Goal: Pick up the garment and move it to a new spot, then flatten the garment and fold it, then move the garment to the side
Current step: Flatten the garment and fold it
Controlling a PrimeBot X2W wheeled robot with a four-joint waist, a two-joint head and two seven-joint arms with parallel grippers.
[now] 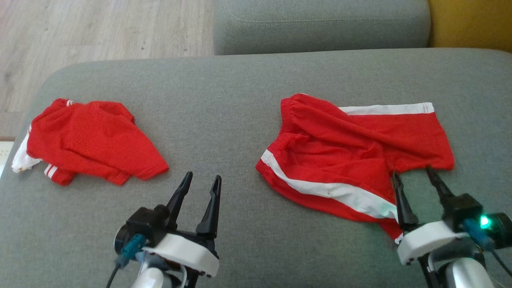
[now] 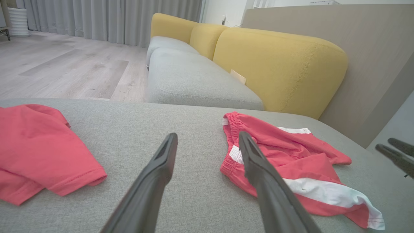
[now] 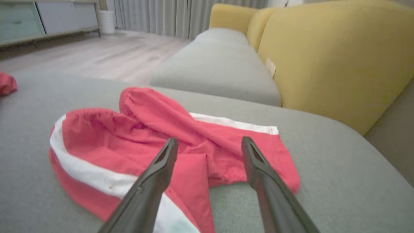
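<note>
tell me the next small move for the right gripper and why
Probably ease the right gripper back toward the near leg hem of the red shorts and close: its jaws stand open at that hem, holding nothing, and the shorts lie rumpled.

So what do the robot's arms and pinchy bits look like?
The left tool and right tool each have two long, pointed black fingers, a white collar and a silvery forearm. Each carries a blue plug with a cable. The right one has a green light.

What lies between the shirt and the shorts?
Bare grey cushion between shirt and shorts, with the open left gripper at the gap's near edge, seen in the head view.
</note>
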